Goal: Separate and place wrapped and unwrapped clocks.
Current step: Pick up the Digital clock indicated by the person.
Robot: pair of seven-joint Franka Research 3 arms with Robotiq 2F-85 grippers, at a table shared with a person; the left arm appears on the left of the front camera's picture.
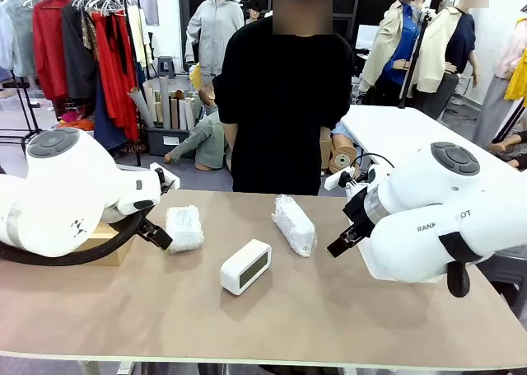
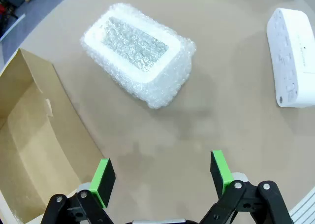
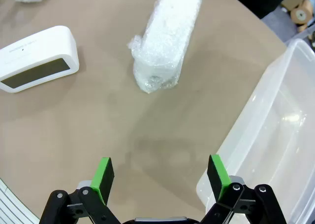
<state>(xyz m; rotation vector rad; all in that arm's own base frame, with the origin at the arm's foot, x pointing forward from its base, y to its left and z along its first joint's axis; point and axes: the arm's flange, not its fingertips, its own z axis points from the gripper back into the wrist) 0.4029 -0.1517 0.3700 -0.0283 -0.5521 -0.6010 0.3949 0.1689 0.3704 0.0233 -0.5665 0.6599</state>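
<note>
Three clocks lie on the brown table [image 1: 329, 317]; neither gripper touches any of them.

1. First wrapped clock [image 2: 138, 54]: a white unit in bubble wrap. It lies ahead of the left gripper [image 2: 161, 171], past the fingertips and slightly toward the left-hand finger, apart from the green pads [image 2: 104, 177].
2. Second wrapped clock [image 3: 167, 39]: a long bundle in crinkly translucent wrap. It lies ahead of the right gripper [image 3: 160, 172], roughly in line with the gap between the fingers and well beyond the tips.
3. Bare clock [image 3: 38, 59]: white, rounded-rectangular, dark screen. It lies ahead of the right gripper's left-hand finger and well apart from it. For the left gripper it lies ahead and out past the right-hand finger.

Finger state: both grippers have their fingers spread wide, with only bare table between the pads. Both hang above the surface.

Surroundings: an open cardboard box [image 2: 29, 135] sits just beside the left gripper's left-hand finger. A clear plastic bin [image 3: 266, 135] sits just beside the right gripper's right-hand finger, its rim near the fingertip. A person [image 1: 284, 103] in a black top stands at the far side of the table, beyond the clocks.
</note>
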